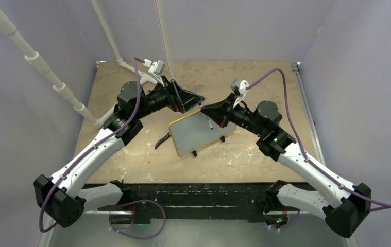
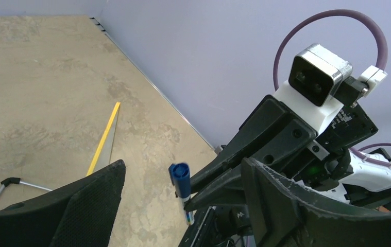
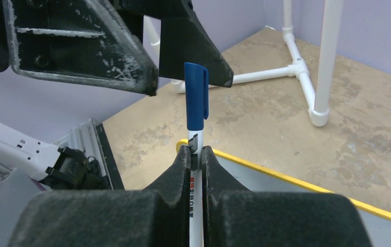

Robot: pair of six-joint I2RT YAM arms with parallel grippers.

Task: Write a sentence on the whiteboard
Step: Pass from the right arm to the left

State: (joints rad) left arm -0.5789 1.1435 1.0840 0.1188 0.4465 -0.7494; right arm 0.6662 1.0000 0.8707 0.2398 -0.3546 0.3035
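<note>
The whiteboard (image 1: 198,135) stands tilted mid-table, yellow-framed, with no blue lettering showing on it. Its yellow edge shows in the left wrist view (image 2: 103,139) and the right wrist view (image 3: 296,177). My right gripper (image 1: 204,108) (image 3: 197,150) is shut on a white marker (image 3: 196,100) with its blue cap on, held above the board's far edge. My left gripper (image 1: 199,100) (image 2: 183,163) is open, its jaws standing on either side of the capped end (image 2: 181,180) without touching it. Its fingers (image 3: 80,41) loom above the cap in the right wrist view.
A white PVC pipe frame (image 1: 131,67) (image 3: 317,77) stands at the back left of the table. A black curved piece (image 1: 163,140) lies by the board's left edge. Purple walls enclose the table on three sides.
</note>
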